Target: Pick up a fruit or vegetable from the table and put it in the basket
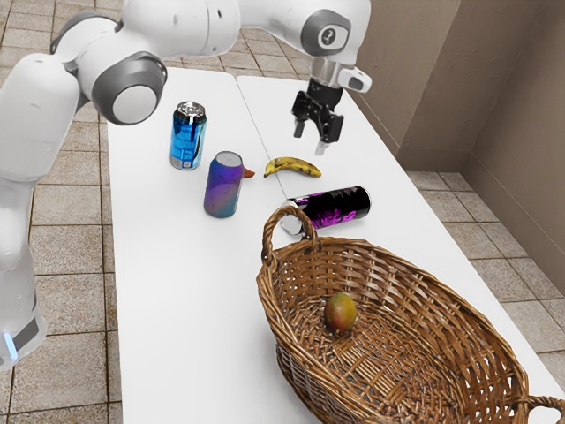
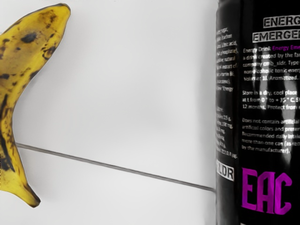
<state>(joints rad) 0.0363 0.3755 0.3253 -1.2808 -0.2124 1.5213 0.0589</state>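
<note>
My gripper (image 1: 311,140) hangs open above the table, its two fingers apart with nothing between them. The spotted yellow banana (image 1: 293,167) lies on the table just below and beyond the fingertips; the wrist view also has the banana (image 2: 28,79), with a bare strip of table between it and the black can. A red-green mango (image 1: 340,313) rests inside the wicker basket (image 1: 397,256). Partly hidden behind the purple can is a small orange-red thing (image 1: 248,174).
A black and magenta can (image 1: 340,208) lies on its side between banana and basket, and the black can (image 2: 262,108) is large in the wrist view. A purple can (image 1: 224,185) and a blue can (image 1: 187,136) stand upright on the white table (image 1: 194,291).
</note>
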